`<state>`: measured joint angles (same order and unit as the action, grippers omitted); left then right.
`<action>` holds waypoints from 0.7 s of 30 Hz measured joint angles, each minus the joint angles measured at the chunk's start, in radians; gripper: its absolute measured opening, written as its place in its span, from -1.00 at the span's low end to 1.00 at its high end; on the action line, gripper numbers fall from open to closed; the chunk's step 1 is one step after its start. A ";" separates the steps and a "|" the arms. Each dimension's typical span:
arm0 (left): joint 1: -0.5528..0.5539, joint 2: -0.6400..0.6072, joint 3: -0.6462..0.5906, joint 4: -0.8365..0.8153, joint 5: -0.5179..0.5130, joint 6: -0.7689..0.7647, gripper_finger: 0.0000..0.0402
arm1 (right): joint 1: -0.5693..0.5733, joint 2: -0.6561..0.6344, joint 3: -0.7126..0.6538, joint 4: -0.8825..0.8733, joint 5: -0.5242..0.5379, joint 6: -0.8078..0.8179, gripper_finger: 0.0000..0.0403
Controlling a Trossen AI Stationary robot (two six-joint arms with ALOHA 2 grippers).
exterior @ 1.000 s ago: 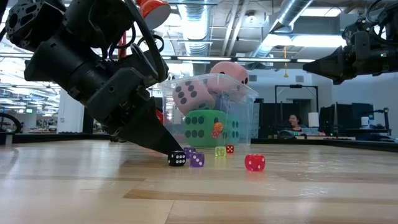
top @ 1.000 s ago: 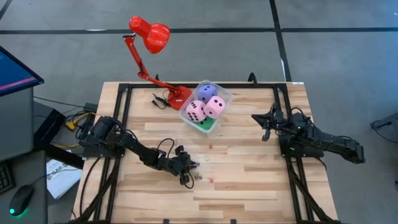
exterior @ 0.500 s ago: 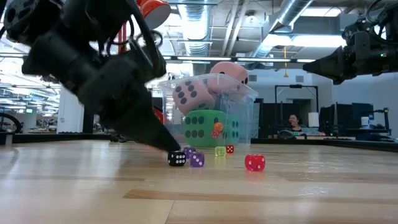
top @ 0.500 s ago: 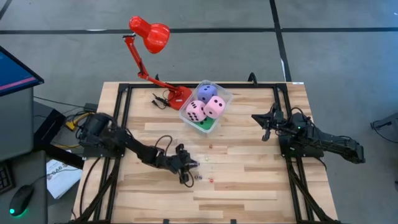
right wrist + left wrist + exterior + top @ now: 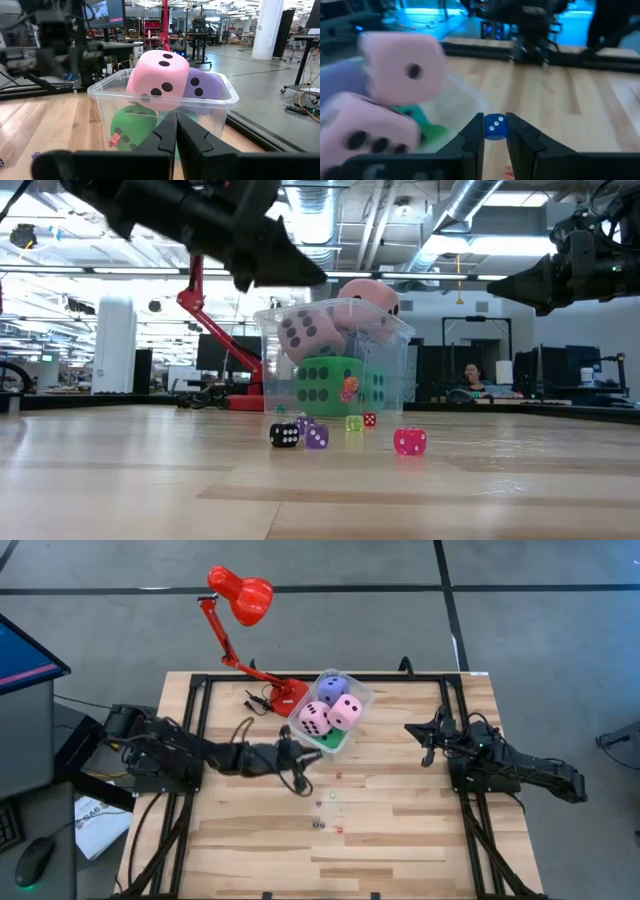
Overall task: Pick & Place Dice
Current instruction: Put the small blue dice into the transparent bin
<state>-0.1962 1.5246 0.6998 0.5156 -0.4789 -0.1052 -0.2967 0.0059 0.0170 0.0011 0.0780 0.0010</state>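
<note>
A clear tub (image 5: 332, 712) at the table's far middle holds big soft dice: two pink (image 5: 346, 712), one purple-blue (image 5: 332, 690) and one green (image 5: 328, 738). Tiny dice lie on the wood nearer the front: black (image 5: 284, 436), purple (image 5: 316, 437), green (image 5: 354, 423) and red (image 5: 409, 441). My left gripper (image 5: 306, 752) hangs above the table just left of the tub, shut on a tiny blue die (image 5: 495, 126). My right gripper (image 5: 418, 732) waits at the right side, shut, facing the tub (image 5: 160, 95). My left gripper pinches the tiny blue die by two opposite faces (image 5: 486, 128) between the ends of its two fingers. The fingers reach in from the table's left, about level. The die is lifted clear of the table, close to the tub's wall.
A red desk lamp (image 5: 240, 600) stands on its base (image 5: 285, 692) at the far edge, left of the tub, with a small dark cable clump (image 5: 258, 700) beside it. Black frame rails (image 5: 195, 740) run along the table's left and right sides.
My left gripper has risen from the wood by the tiny dice and swung toward the far edge, up to the tub's left side, staying shut. The black and purple tiny dice it stood beside have stayed in place.
</note>
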 joint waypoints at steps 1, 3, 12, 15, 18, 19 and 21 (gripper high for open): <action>0.017 -0.014 0.000 0.006 -0.001 0.009 -0.74 | 0.000 0.000 0.000 0.000 0.000 0.000 -0.96; 0.050 -0.041 0.000 0.003 0.000 0.021 -0.73 | 0.000 0.000 0.000 0.000 0.000 0.000 -0.96; 0.166 -0.013 -0.001 0.078 -0.001 0.020 -0.73 | 0.000 0.000 0.000 0.000 0.000 0.000 -0.96; 0.176 0.013 0.000 0.095 0.005 0.019 -0.72 | 0.000 0.000 0.000 0.000 0.000 0.000 -0.96; 0.177 0.027 0.000 0.100 0.004 0.020 -0.64 | 0.000 0.000 0.000 0.000 0.000 0.000 -0.96; 0.177 0.029 0.000 0.095 0.004 0.021 -0.61 | 0.000 0.000 0.000 0.000 0.000 0.000 -0.96; 0.177 0.029 0.000 0.099 0.004 0.021 -0.53 | 0.000 0.000 0.000 0.000 0.000 0.000 -0.96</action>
<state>-0.0189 1.5532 0.6998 0.6143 -0.4748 -0.0841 -0.2966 0.0059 0.0170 0.0011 0.0776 0.0010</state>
